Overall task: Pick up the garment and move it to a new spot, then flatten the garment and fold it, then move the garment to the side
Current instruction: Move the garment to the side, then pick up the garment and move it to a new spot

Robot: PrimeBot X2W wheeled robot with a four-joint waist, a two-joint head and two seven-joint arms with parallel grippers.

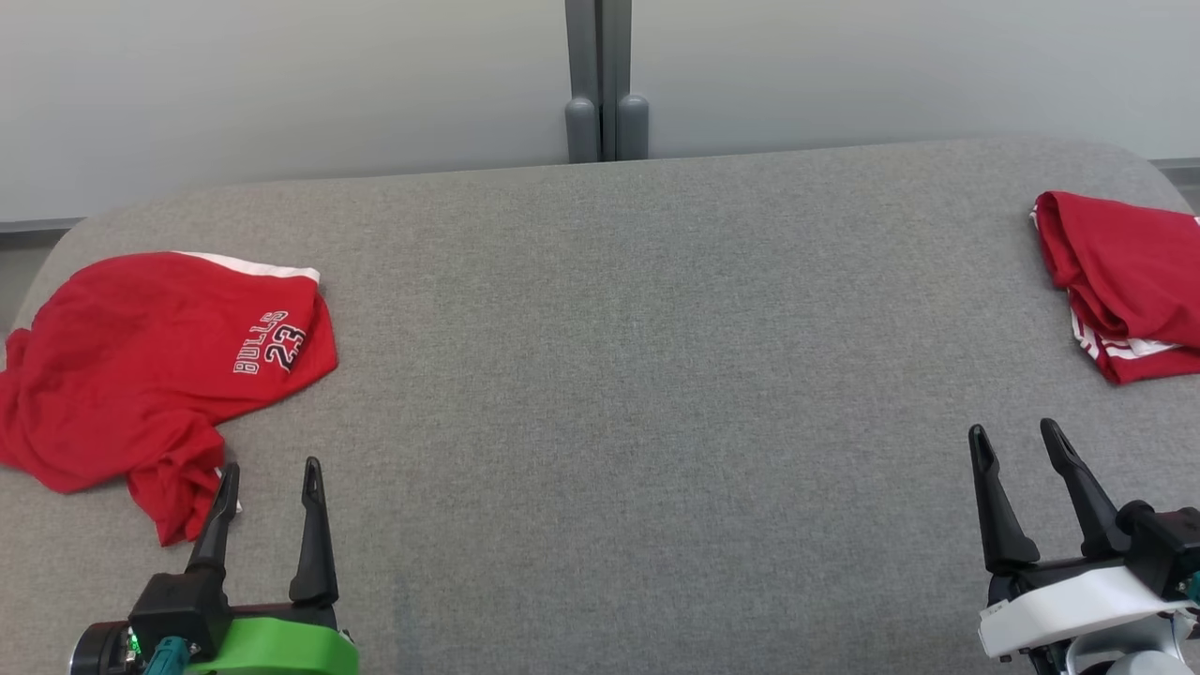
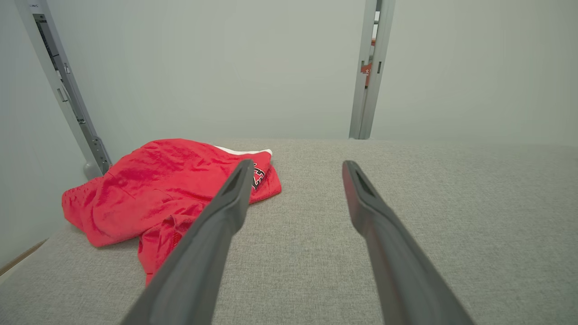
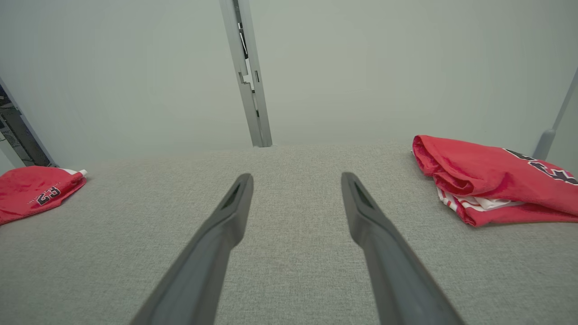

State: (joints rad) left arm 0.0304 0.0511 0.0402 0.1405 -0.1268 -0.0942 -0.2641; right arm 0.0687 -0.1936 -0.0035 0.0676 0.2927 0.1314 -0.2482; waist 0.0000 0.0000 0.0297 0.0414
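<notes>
Grey woven-fabric padded table [image 1: 600, 394] is spanning the whole work area and lying bare ahead of and between both grippers; judged to be the open ground being kept free for flattening and folding.

Crumpled red jersey garment [image 1: 141, 366] is lying in a loose heap ahead of and to the outer left of the left gripper [image 1: 271, 465]; its lowest trailing fold is lying just beside the outer finger, and contact cannot be told. Judged to be the task's piece, since it is lying unfolded and not yet lifted.

Folded red garment with white striped trim [image 1: 1125, 281] is sitting ahead of and to the outer right of the right gripper [image 1: 1012, 427], apart from it, at the table edge; judged to be a finished piece parked aside.

Grey metal post [image 1: 600, 84] is standing at the back wall, far ahead between the two grippers.

Left gripper is standing with fingers spread wide, holding nothing; right gripper likewise wide and empty; both are hovering low at the near edge, judged ready for the pick.

Writing: "BULLS 23" is reading in dark, white-edged letters on the crumpled garment; dark numerals on the folded piece are showing only in part, not legible.
</notes>
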